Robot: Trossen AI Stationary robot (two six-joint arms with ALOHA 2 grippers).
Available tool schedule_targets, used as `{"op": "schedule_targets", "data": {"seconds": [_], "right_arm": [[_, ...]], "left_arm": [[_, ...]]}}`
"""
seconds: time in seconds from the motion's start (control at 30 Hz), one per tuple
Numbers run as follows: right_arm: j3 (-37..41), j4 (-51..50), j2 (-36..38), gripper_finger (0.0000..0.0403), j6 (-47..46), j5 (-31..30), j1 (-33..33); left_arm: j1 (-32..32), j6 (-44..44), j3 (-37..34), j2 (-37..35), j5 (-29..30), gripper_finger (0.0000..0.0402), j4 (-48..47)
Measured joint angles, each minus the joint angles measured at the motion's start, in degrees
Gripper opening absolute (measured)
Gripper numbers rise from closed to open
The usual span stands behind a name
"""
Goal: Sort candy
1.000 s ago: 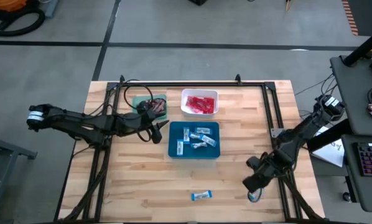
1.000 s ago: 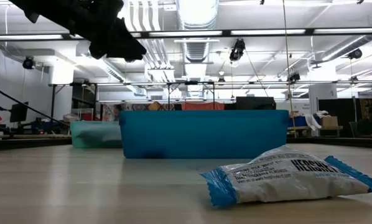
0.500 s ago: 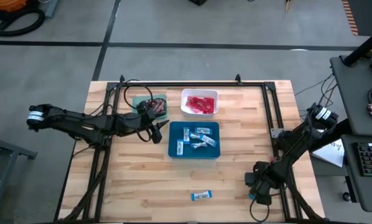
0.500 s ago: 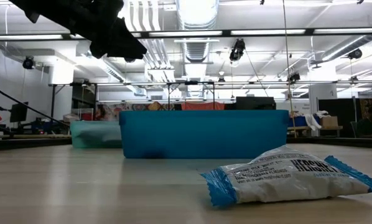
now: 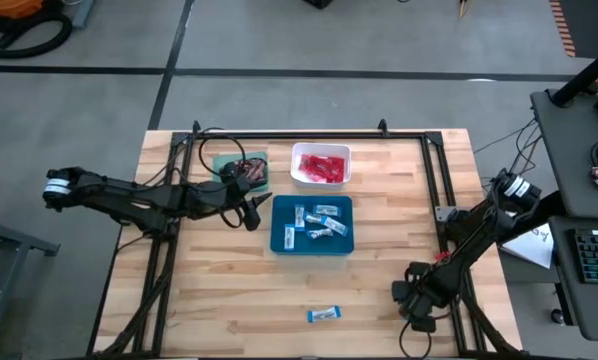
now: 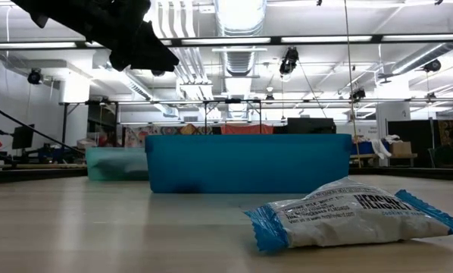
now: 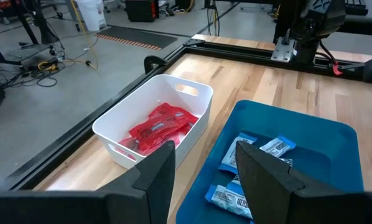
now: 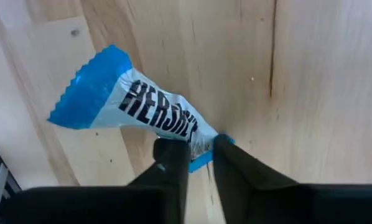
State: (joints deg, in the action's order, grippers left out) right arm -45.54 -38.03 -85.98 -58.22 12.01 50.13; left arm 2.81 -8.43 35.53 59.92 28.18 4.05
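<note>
Candy bar pinched at the surface's near right edge

The right gripper is closed on one end of a blue-and-white bar.

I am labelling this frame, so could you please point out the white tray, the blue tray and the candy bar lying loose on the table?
white tray (image 5: 297, 152): high view, bare left rim.
blue tray (image 5: 278, 243): high view, bare floor at a corner.
loose candy bar (image 5: 322, 315): high view, middle of the wrapper.

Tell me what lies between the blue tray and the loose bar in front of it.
Nothing: the high view shows only bare wood between the blue tray and the loose bar.
</note>
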Motion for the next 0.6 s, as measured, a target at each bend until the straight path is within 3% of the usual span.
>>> {"op": "schedule_targets", "data": {"seconds": [0.13, 0.3, 0.6], "right_arm": [[0.02, 0.05, 0.9, 0.0018, -1.22, 0.02, 0.0], [0.07, -0.07, 4.57, 0.0008, -4.44, -1.01, 0.0], [0.07, 0.73, 13.95, 0.0008, -10.23, -14.64, -0.02]], "left_arm": [[0.0, 0.0, 0.0, 0.0, -0.02, 0.0153, -0.01], [0.0, 0.0, -0.02, 0.0, -0.02, 0.0153, 0.0], [0.0, 0.0, -0.07, 0.0, -0.02, 0.0153, -0.01]]}}
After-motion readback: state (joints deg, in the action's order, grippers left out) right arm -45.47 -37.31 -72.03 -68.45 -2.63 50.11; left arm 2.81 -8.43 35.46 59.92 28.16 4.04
